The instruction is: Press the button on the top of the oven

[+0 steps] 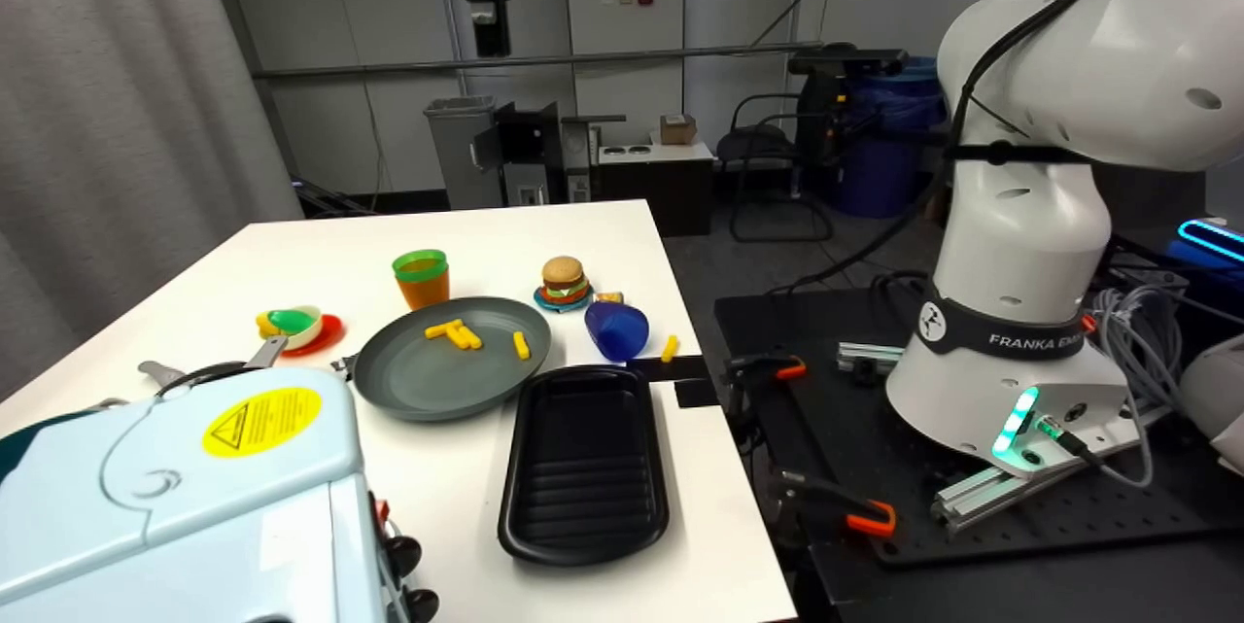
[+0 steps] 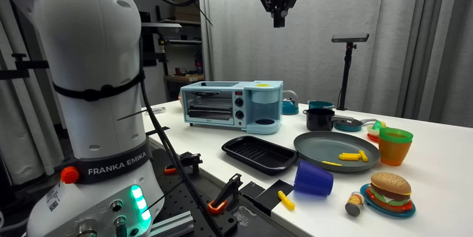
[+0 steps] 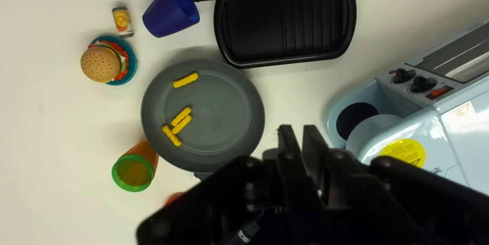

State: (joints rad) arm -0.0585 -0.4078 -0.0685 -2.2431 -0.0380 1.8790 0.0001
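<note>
The light blue toaster oven (image 2: 240, 107) stands on the white table and also shows in an exterior view (image 1: 185, 506) and in the wrist view (image 3: 454, 134). A red switch (image 3: 439, 92) sits at the top of its front panel, above two black knobs; it also shows in an exterior view (image 2: 239, 93). My gripper (image 3: 299, 127) is empty, with a narrow gap between its fingertips. It hangs high above the table in both exterior views (image 2: 279, 22) (image 1: 493, 42), pointing down. In the wrist view its fingers appear between the pan and the oven's rounded end.
A black tray (image 3: 282, 19) and grey pan (image 3: 225, 115) with yellow sticks lie in front of the oven. A blue cup (image 2: 313, 178), toy burger (image 2: 390, 189), stacked orange and green cups (image 2: 394, 148) and a black pot (image 2: 319, 119) stand around them.
</note>
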